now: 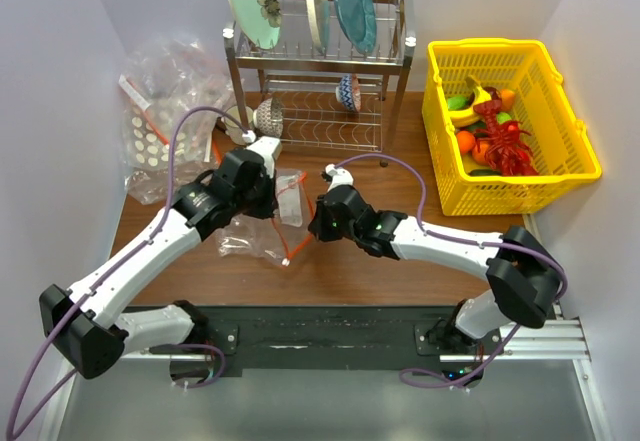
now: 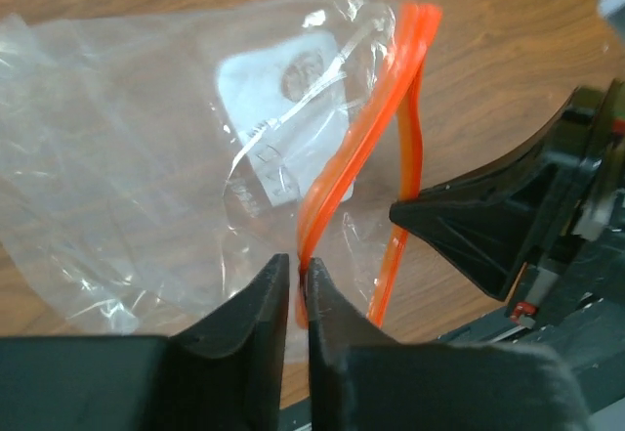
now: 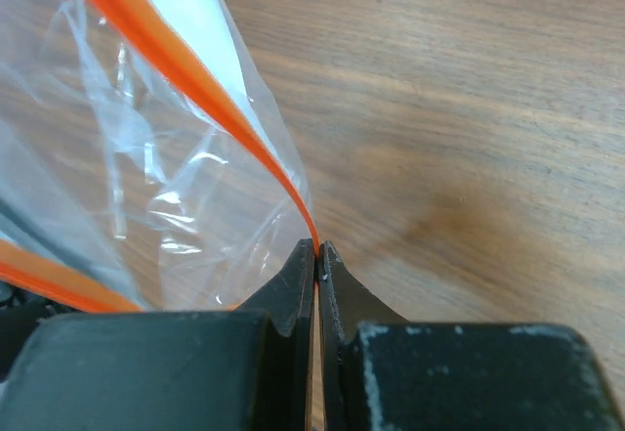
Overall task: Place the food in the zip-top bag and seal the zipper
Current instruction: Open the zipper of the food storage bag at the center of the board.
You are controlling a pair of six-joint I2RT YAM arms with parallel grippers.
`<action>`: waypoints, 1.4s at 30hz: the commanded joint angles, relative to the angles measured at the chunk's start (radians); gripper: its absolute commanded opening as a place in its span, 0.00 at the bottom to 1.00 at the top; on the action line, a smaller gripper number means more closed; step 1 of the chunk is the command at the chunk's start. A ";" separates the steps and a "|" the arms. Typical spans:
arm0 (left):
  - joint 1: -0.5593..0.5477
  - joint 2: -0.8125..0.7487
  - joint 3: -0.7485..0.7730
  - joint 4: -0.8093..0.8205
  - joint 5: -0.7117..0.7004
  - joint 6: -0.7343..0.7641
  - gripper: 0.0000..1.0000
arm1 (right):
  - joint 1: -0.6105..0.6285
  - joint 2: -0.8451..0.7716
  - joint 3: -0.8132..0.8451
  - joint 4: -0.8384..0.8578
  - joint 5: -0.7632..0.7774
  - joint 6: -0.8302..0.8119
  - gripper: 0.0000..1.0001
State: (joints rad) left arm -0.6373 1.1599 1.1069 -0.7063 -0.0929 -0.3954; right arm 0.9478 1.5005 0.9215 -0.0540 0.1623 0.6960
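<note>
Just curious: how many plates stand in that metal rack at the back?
3, upright in the rack: a pale green plate at left, a cream plate edge-on in the middle, a teal plate at right. Others may hide behind them.

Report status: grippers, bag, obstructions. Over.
Left gripper and right gripper each shut on a zipper strip. Zip-top bag mouth parted, no food inside. Lobster in yellow basket, far right.

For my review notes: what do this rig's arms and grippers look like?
The left arm and right arm have white link shells with black joint housings, each trailed by a looping purple cable. The left gripper and right gripper carry matte black wedge-shaped fingers tapering to thin tips; the right's show pale scuff specks. No sleeves visible.
</note>
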 commanded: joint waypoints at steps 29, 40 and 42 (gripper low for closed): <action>-0.312 0.115 0.042 -0.024 -0.574 -0.128 0.33 | -0.001 -0.147 0.037 0.006 -0.133 0.097 0.00; -0.311 0.106 0.149 -0.157 -0.490 -0.082 0.00 | -0.001 -0.141 -0.041 -0.129 0.055 0.082 0.00; -0.311 0.103 0.172 -0.208 -0.499 -0.085 0.00 | -0.001 -0.134 -0.065 -0.124 0.068 0.083 0.00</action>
State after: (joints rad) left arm -0.9451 1.2922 1.1946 -0.8253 -0.5896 -0.4873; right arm 0.9436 1.3548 0.8986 -0.1490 0.1490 0.7780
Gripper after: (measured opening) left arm 0.020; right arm 0.011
